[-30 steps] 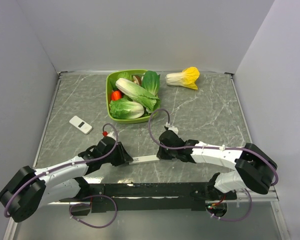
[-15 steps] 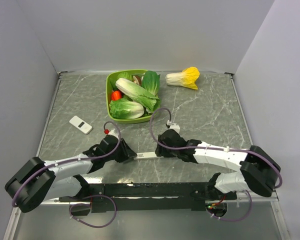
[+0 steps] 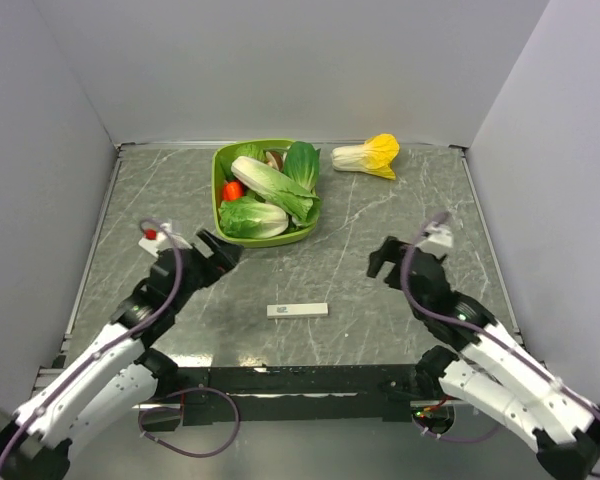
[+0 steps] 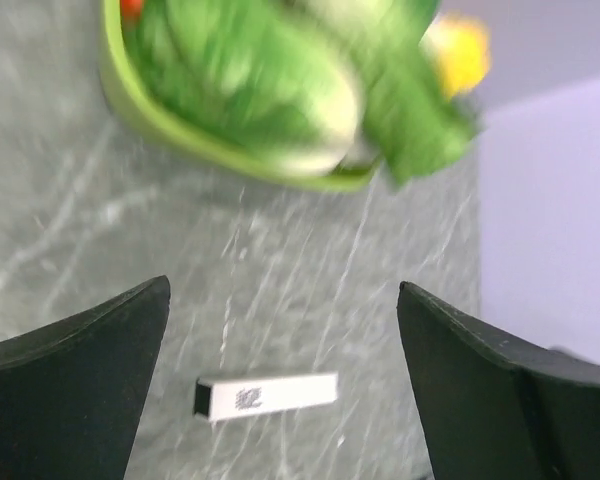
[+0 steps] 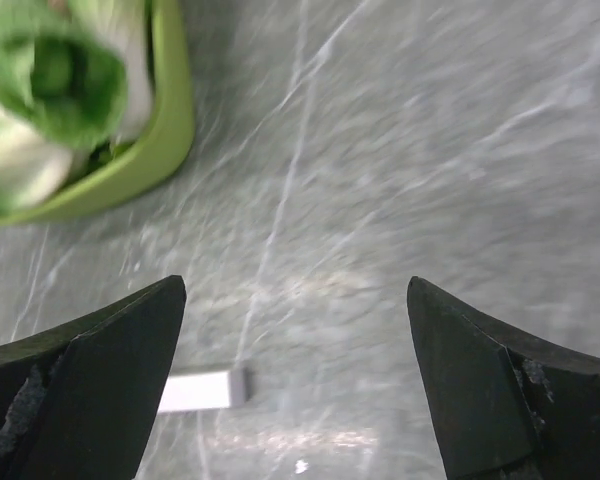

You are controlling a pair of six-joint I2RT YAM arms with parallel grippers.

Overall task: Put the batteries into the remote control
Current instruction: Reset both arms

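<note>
The remote control (image 3: 298, 310), a slim white bar with a dark end, lies flat on the marble table near the front, with nothing touching it. My left gripper (image 3: 218, 250) hangs open to its upper left. My right gripper (image 3: 385, 258) hangs open to its upper right. In the left wrist view the remote control (image 4: 267, 396) shows low between the wide-spread fingers (image 4: 70, 400) of the left gripper (image 4: 283, 285). The right gripper (image 5: 296, 282) is empty too, with one end of the remote control (image 5: 202, 390) beside its left finger. The batteries are out of view.
A green bowl (image 3: 220, 160) of leafy vegetables and a red piece stands at the back middle, also blurred in the left wrist view (image 4: 150, 120) and the right wrist view (image 5: 170, 120). A yellow-tipped cabbage (image 3: 368, 156) lies at the back right. Grey walls close three sides.
Both grippers were shut on the remote's ends; they have opened, let go and drawn back outward and away. The remote now rests alone on the table.
</note>
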